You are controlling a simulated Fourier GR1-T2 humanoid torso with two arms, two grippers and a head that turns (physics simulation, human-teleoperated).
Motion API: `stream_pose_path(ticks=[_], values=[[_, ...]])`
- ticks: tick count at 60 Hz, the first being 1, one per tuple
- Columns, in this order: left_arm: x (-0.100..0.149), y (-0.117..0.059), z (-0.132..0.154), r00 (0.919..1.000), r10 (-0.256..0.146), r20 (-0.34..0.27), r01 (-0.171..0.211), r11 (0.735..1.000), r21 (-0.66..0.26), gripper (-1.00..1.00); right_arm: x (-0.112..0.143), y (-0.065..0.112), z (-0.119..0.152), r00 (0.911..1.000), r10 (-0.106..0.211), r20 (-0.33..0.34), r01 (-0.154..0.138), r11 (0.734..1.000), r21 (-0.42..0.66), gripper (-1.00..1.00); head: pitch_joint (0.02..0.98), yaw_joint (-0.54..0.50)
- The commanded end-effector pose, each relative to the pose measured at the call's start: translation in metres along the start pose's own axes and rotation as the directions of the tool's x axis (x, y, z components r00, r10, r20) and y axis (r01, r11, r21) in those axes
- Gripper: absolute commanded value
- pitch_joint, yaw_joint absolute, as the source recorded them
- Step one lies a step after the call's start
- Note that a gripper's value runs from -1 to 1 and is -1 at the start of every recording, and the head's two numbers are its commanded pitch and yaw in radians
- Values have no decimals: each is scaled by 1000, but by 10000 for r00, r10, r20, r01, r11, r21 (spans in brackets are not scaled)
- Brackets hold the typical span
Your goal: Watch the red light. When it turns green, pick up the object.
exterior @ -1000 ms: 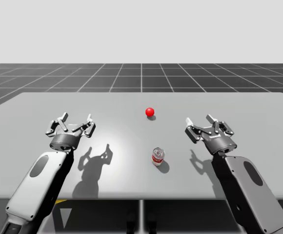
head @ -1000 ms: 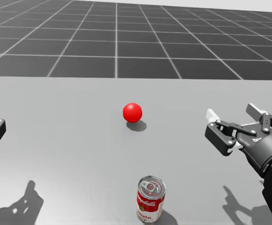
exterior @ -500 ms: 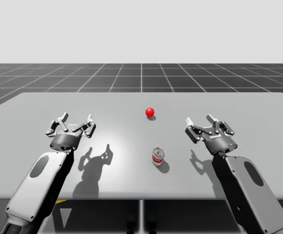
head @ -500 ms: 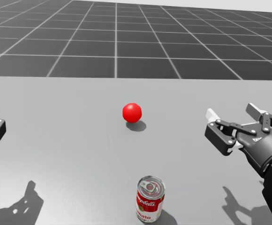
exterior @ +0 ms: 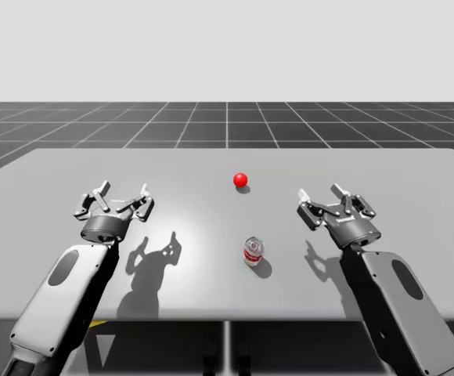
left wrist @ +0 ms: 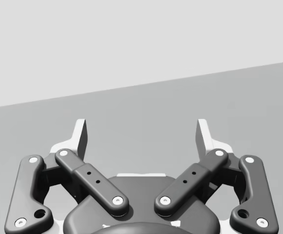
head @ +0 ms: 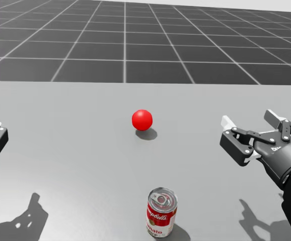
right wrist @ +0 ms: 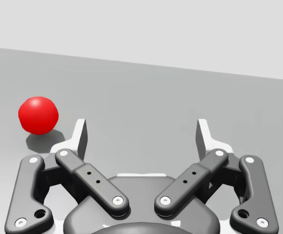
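A red ball-shaped light (exterior: 240,179) (head: 142,119) glows red near the middle of the grey table (exterior: 415,172). Nearer to me stands an upright red and white can (exterior: 253,251) (head: 161,212) with a silver top. My left gripper (exterior: 121,196) (left wrist: 141,134) hovers open over the table's left part, well away from the can. Right of the can, my right gripper (exterior: 320,193) (head: 248,121) (right wrist: 141,134) is open too, with nothing between its fingers. The red light (right wrist: 38,114) lies ahead of it, off to one side.
The table's front edge (exterior: 227,319) runs beneath my forearms. A dark gridded floor (exterior: 227,121) stretches beyond the far edge. Bare tabletop surrounds the can and the light.
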Motion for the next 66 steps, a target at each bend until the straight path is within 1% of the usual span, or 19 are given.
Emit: stream_pose_path(ticks=[1,29,39,59,66], values=[[0,0,0,10000,3,4,-3,10000,1,-1000,0,0,0,10000,40,0,-40,10000,21,-1000,598,-88],[0,0,-1,10000,-4,-6,4,10000,-15,-1000,0,0,0,10000,37,-13,-37,10000,60,-1000,600,-88],[0,-1,-1,10000,-21,-15,21,10000,-41,-1000,-1,1,0,9999,116,-29,-116,9999,84,-1000,599,-93],[0,-1,-1,10000,-26,-24,26,10000,-61,-1000,-1,1,0,9999,124,-25,-124,9999,100,-1000,597,-95],[0,-1,-1,10000,-25,-25,25,10000,-91,-1000,-1,1,0,9999,108,-32,-108,9999,105,-1000,622,-96]])
